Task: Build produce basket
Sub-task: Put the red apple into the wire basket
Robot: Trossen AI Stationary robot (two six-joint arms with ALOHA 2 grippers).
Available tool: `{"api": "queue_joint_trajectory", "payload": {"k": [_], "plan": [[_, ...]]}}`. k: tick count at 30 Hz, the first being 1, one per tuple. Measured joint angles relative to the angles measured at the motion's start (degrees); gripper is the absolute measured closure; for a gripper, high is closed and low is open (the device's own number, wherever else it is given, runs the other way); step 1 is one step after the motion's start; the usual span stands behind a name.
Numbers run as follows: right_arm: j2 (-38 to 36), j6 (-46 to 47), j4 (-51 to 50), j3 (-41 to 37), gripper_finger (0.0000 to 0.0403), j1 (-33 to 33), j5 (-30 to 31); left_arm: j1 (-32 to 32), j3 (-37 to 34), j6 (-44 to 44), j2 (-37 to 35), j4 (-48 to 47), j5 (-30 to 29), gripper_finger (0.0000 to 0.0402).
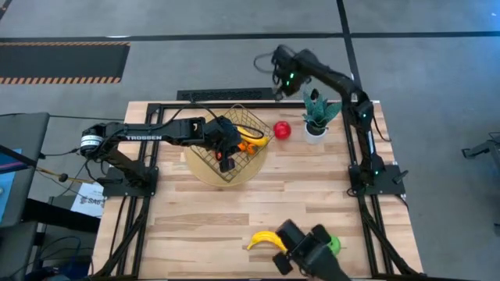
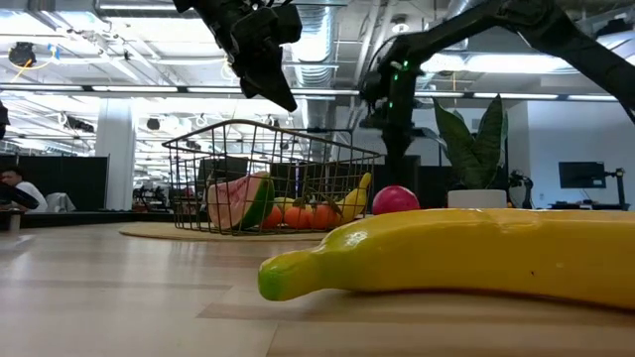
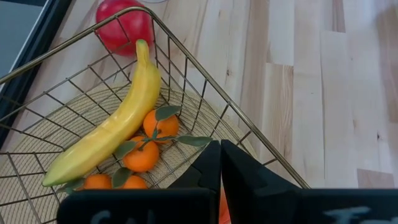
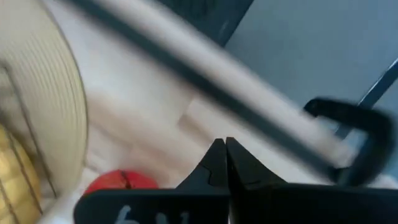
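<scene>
The wire basket (image 1: 246, 121) stands on a round tan mat (image 1: 203, 173). Inside lie a yellow banana (image 3: 118, 124), small oranges with leaves (image 3: 140, 155) and a watermelon slice (image 2: 238, 203). A red apple (image 1: 281, 129) rests on the table just right of the basket. A second banana (image 1: 264, 239) and a green apple (image 1: 334, 245) lie near the front edge. My left gripper (image 3: 221, 152) hangs shut above the basket's near corner, holding nothing. My right gripper (image 4: 225, 146) is shut and empty, raised over the table's far edge (image 1: 279, 92), beyond the red apple (image 4: 121, 182).
A potted plant in a white pot (image 1: 316, 117) stands at the back right, beside the red apple. A dark camera mount (image 1: 305, 250) sits at the front edge between the near banana and the green apple. Bare wood stretches across the table's middle.
</scene>
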Motion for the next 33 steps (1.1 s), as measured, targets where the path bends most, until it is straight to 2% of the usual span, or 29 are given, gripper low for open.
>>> {"api": "queue_joint_trajectory", "payload": {"k": [3,6,11,14,18,21,27,33], "plan": [[0.0,0.4,0.3,5.4,0.0403,-1.2,0.2,0.0,0.0,0.0,0.0,0.0,0.0,0.0402],[-0.1,1.9,2.6,6.6,0.0403,-1.9,-1.0,0.0,0.0,0.0,0.0,0.0,0.0,0.0401],[0.1,5.1,9.6,3.7,0.0403,-1.9,-7.3,0.0,0.0,-0.1,0.0,0.0,0.0,0.0401],[0.2,6.2,14.2,0.3,0.0403,-0.3,-8.8,0.0,0.0,-0.1,0.0,0.0,0.0,0.0402],[0.2,6.7,15.3,-3.6,0.0403,2.0,-9.2,0.0,0.0,-0.2,0.0,0.0,0.0,0.0402],[0.2,6.3,14.3,-6.5,0.0403,3.4,-8.3,0.0,0.0,-0.2,0.0,0.0,0.0,0.0401],[0.2,6.3,12.6,-11.3,0.0403,5.5,-2.7,0.0,0.0,-0.2,0.0,0.0,0.0,0.0401],[0.2,6.1,4.9,-13.5,0.0403,6.3,3.2,0.0,0.0,-0.2,0.0,0.0,0.4,0.0401]]}}
